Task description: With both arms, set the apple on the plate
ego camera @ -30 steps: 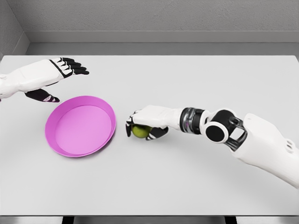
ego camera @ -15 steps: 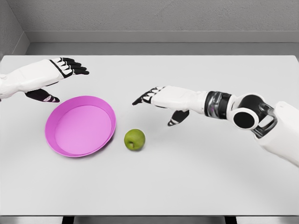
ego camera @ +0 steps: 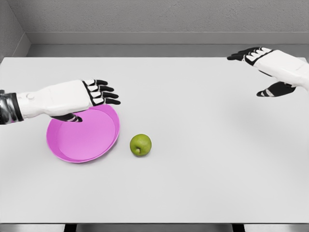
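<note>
Left hand (ego camera: 91,95) hovers over plate (ego camera: 60,150), fingers spread, empty — handover step. Apple (ego camera: 140,145) lower centre on table (ego camera: 203,183). Right hand (ego camera: 265,63) upper right, splayed. Next: left grabs apple.

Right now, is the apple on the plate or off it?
Off. The apple sits on the table just right of the pink plate, and no hand holds it.

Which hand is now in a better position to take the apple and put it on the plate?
Probably the left hand: it hovers open over the pink plate, near the apple. The right hand, also open, is far off at the table's back right.
</note>
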`<state>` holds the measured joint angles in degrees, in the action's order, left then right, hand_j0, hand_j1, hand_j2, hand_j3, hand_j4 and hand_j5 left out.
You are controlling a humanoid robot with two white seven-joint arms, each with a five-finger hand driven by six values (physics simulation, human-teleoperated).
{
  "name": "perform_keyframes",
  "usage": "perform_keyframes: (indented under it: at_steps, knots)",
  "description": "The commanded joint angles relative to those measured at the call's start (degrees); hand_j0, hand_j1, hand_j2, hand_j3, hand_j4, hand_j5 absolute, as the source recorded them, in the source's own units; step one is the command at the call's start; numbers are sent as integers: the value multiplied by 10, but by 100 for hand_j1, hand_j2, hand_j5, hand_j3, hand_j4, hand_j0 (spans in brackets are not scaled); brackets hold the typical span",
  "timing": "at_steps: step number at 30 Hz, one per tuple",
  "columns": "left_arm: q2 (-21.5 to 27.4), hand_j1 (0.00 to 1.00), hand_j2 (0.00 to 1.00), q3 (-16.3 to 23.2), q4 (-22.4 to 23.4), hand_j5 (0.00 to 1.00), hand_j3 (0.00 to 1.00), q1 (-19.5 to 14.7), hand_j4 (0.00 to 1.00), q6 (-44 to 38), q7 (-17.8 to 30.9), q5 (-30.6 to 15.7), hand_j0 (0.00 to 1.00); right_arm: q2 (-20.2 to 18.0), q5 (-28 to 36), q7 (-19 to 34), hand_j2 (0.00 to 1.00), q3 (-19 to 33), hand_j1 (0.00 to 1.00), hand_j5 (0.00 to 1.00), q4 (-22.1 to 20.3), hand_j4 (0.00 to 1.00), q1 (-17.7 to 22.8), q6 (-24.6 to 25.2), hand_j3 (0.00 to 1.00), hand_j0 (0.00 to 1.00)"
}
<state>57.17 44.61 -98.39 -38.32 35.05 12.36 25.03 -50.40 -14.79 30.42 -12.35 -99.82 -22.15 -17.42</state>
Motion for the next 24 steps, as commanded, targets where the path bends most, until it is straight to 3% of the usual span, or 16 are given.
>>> perform_keyframes:
  at_steps: [1, 5, 9, 12, 14, 17, 22, 24]
  knots:
    - [1, 100, 100, 5, -29, 100, 100, -2, 100, 0, 21, 7, 100, 1, 2, 0, 100, 6, 100, 100, -2, 100, 0, -3, 100, 100]
    - [-17, 100, 100, 33, -31, 100, 100, -27, 100, 0, 39, 7, 100, 1, 3, -1, 100, 1, 100, 100, -2, 100, 16, 1, 100, 100]
    - [-53, 100, 100, 94, -32, 100, 100, -73, 100, 0, 75, 7, 100, 1, 3, -1, 100, -14, 100, 100, -1, 100, 18, 1, 100, 100]
    - [-73, 100, 100, 144, -31, 100, 100, -115, 100, 0, 76, 7, 100, 1, 3, -1, 100, -14, 100, 100, -1, 100, 18, 1, 100, 100]
    - [-79, 100, 100, 156, -31, 100, 100, -121, 100, 0, 76, 7, 100, 1, 3, -2, 100, -14, 100, 100, -1, 100, 18, 2, 100, 100]
    - [-89, 100, 100, 210, -31, 100, 100, -154, 100, 0, 76, 6, 100, 1, 4, -1, 100, -14, 100, 100, -2, 100, 18, 2, 100, 100]
    - [-96, 100, 100, 240, -30, 100, 100, -169, 100, 0, 76, 6, 100, 1, 3, -2, 100, -27, 100, 100, -2, 100, 18, 2, 100, 100]
    - [-108, 100, 100, 267, -29, 100, 100, -190, 100, 0, 76, 6, 100, 1, 4, -1, 100, -27, 100, 100, -2, 100, 18, 2, 100, 100]
